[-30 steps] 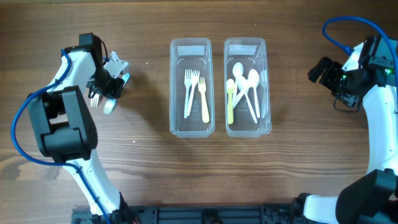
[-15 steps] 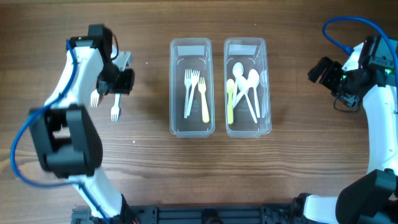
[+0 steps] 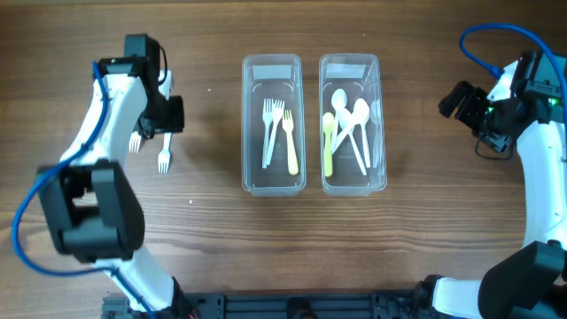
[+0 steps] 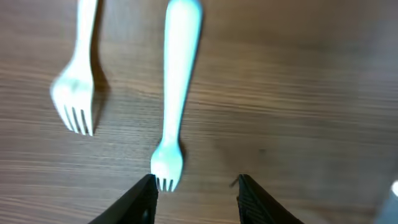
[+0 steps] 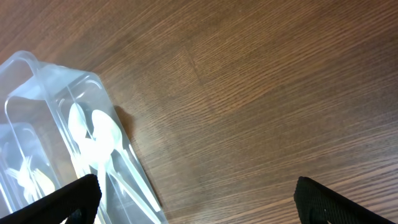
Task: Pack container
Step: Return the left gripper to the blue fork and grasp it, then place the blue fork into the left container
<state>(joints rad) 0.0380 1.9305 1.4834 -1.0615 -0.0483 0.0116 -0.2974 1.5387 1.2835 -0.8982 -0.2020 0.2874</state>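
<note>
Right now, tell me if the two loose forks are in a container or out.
Out. Both forks lie flat on the table, left of both containers and apart from them.

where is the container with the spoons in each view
overhead: spoon container is right of centre, the right-hand one of the two clear tubs.
left wrist: not in it.
right wrist: lower left corner, cut off by the edge.
shared landmark: the white spoons inside it, also seen through its wall in the right wrist view.
</note>
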